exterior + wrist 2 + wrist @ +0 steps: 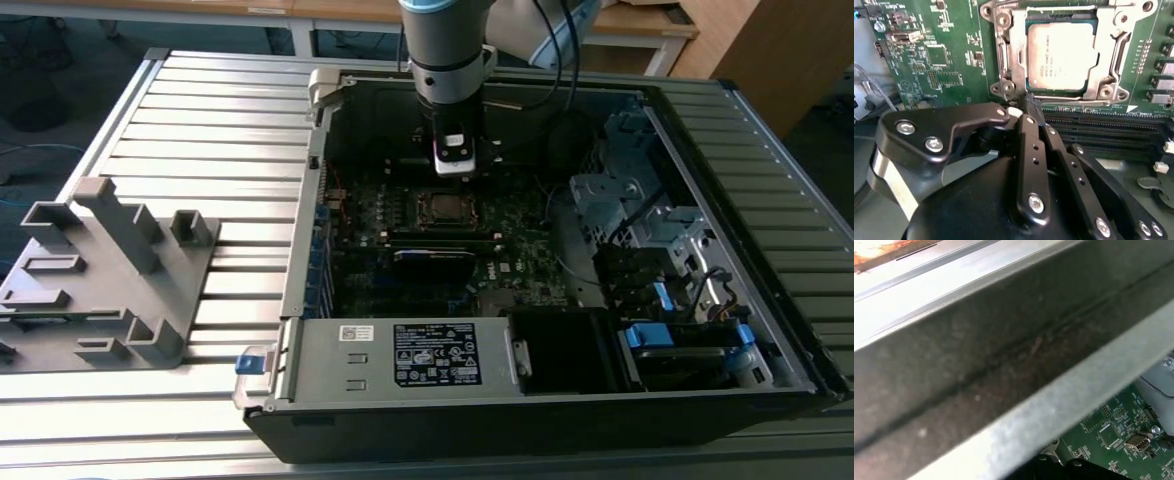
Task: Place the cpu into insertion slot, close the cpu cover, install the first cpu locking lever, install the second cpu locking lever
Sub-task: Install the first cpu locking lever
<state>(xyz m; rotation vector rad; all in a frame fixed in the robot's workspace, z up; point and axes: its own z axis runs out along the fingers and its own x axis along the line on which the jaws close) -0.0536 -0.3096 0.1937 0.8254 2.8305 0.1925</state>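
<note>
In the second wrist view the cpu (1061, 55) lies flat in the insertion slot (1104, 91) on the green motherboard (944, 55). The silver cpu cover (1018, 60) is down around it. Thin metal lever rods run along the socket's sides (1000, 55) and along the edge nearest the gripper (1079, 103). My gripper (1030, 107) is shut, its black fingers (1029, 145) pressed together with their tips at the socket's corner. In the exterior view the gripper (454, 168) hangs inside the open computer case just behind the socket (441, 207).
Long black memory slots (1094, 130) run beside the socket. The case holds a power supply box (400, 355) at the front and drive cages (641, 230) on the exterior view's right. A grey fixture (107, 270) stands outside. The case's metal wall (979, 365) is close to the wrist.
</note>
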